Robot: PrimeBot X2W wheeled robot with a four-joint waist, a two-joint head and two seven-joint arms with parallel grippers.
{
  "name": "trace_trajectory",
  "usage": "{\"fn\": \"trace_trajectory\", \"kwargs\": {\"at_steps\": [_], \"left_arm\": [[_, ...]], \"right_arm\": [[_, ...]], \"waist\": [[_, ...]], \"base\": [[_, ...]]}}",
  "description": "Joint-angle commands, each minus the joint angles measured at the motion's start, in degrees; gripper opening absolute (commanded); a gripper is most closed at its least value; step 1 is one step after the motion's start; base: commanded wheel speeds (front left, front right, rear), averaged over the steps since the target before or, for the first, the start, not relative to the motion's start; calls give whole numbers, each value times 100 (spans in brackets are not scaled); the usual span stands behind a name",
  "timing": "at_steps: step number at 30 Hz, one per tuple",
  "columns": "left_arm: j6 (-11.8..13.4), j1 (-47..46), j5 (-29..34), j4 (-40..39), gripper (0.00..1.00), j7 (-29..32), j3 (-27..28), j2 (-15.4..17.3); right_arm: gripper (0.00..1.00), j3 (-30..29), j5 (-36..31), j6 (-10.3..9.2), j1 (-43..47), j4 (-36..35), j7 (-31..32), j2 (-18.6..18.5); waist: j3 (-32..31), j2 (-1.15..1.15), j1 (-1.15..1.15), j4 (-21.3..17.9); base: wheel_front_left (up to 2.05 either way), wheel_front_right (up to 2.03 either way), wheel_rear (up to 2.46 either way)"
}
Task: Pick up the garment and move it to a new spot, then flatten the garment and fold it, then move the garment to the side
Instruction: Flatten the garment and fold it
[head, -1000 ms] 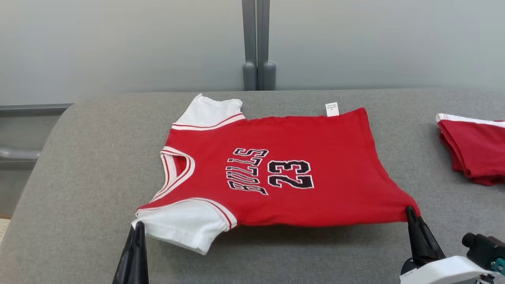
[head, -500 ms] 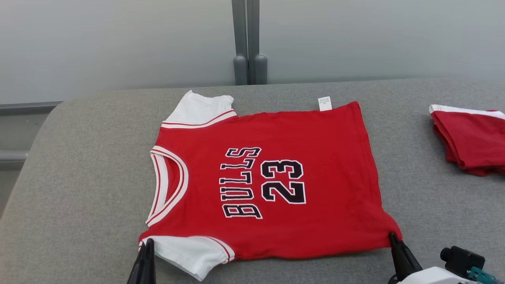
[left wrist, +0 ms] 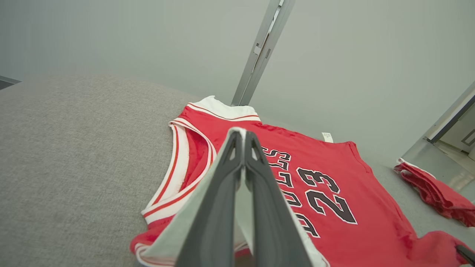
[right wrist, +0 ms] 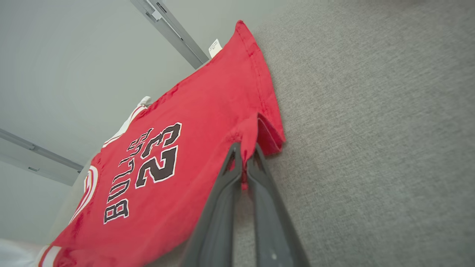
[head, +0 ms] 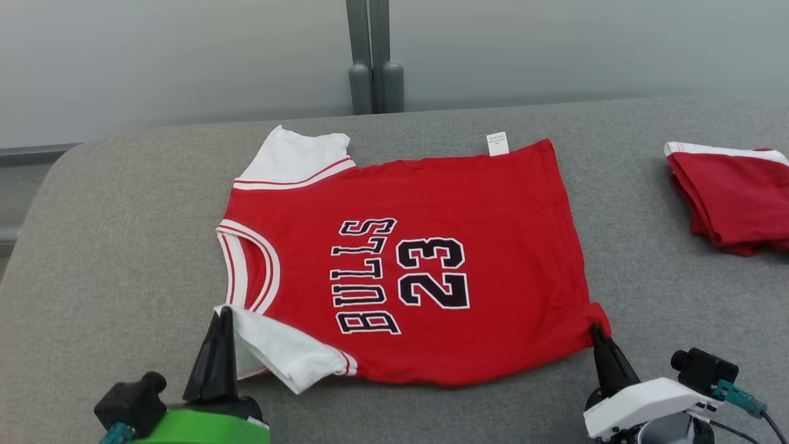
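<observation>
At jersey (head: 431,246) near edge — left pincer (head: 223,313) clamps sleeve (head: 283,351), right pincer (head: 595,330) clamps hem corner (head: 596,314); sleeve newly raised off bench (head: 123,246) — fold likely starting.

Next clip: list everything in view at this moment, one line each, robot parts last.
jersey: one, red with white sleeves and black "BULLS 23", spread mid-table, collar toward the robot's left.
label: one, white, sticking out at the jersey's far edge.
folded garment: one pile, red with white trim, on the table's right side.
table: one, grey fabric top, under both garments.
posts: a pair, grey, upright behind the table.
wall: one, pale grey, behind the posts.
left gripper: one, dark fingers, shut on the jersey's near white sleeve.
right gripper: one, dark fingers, shut on the jersey's near hem corner.
</observation>
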Motion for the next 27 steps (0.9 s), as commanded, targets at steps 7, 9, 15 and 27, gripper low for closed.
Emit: {"fn": "trace_trajectory", "kwargs": {"at_steps": [7, 9, 15, 27], "left_arm": [[-11, -1038, 201, 628, 0, -20, 272, -27], [-11, -1201, 221, 791, 0, -21, 320, -36], [-12, -1666, 314, 1234, 0, -22, 388, -51], [-12, -2453, 560, 1911, 0, -22, 430, -5]], "right_arm": [[0, 77, 91, 2, -740, 368, -222, -1], [0, 37, 54, 2, -902, 508, -276, 1], [0, 64, 11, 2, -1350, 906, -361, 5], [0, 363, 99, 2, -1988, 1355, -470, 4]], "waist": [[350, 0, 0, -153], [427, 0, 0, -176], [644, 0, 0, -228], [925, 0, 0, -309]], "base": [[0, 0, 0], [0, 0, 0], [0, 0, 0], [0, 0, 0]]}}
